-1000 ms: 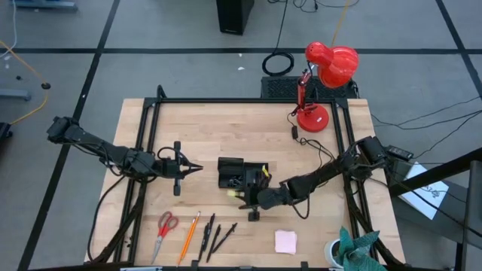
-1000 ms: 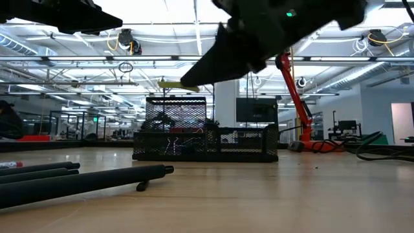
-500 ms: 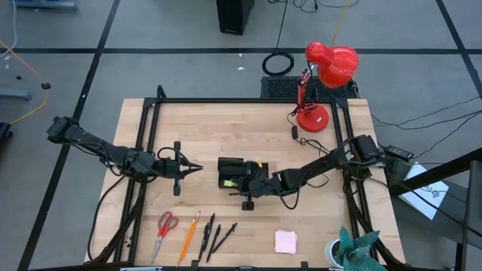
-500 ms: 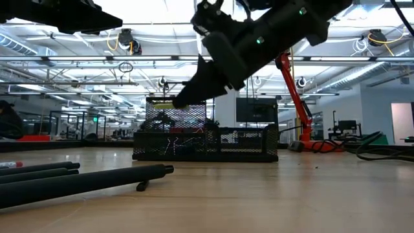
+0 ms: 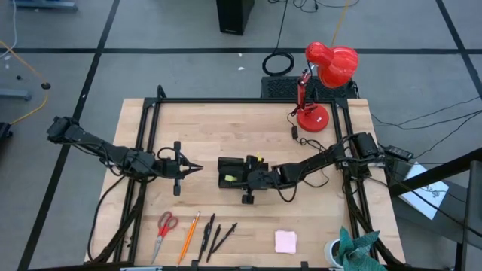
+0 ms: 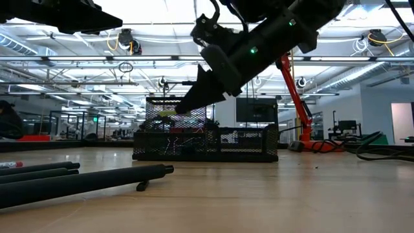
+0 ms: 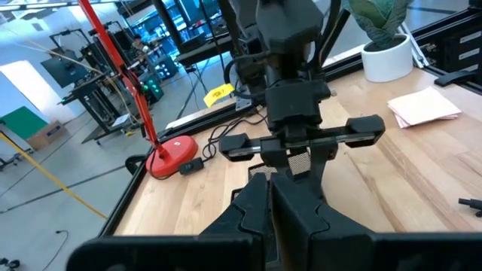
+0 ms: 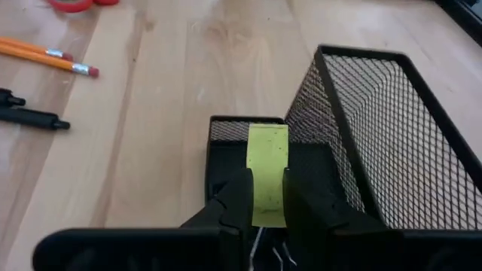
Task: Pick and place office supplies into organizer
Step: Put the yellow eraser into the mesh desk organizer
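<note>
Fingers pinch yellow-green piece.

Organizer: right half covered by right arm in high view; inside contents unclear through mesh in low view.
Yellow-green piece: lower end visible between right gripper fingers.
Scissors: only red handle sliver, cut by edge in right wrist view.
Pencil, pens: cut by edge in same view.
Tiny clips: too small to tell in high view.
Note pad: clear of plant pot.
Left gripper: fingertips merge into single point.
</note>
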`<state>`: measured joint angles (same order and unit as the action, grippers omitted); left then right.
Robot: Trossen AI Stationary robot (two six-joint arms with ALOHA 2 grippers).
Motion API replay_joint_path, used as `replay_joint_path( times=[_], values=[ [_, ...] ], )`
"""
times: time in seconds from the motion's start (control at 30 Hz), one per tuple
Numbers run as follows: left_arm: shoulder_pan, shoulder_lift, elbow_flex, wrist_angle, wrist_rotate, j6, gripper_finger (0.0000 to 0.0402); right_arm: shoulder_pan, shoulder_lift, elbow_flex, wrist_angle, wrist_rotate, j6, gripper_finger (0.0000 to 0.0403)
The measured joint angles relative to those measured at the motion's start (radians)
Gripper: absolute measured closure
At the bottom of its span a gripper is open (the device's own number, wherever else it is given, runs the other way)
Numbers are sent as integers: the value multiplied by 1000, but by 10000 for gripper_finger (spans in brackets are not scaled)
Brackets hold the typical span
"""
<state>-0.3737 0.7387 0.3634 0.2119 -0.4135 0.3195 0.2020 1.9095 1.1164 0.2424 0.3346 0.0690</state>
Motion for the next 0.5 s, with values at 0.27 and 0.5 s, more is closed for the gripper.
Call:
replay_joint_path(
  times=[0.27,0.5],
  values=[
    [0,0,0,-2,-7,0,376,-10,6,-17,40,-26,-2,348],
    [0,0,0,-2,-7,0,376,-12,65,-17,75,-29,-5,348]
  ],
)
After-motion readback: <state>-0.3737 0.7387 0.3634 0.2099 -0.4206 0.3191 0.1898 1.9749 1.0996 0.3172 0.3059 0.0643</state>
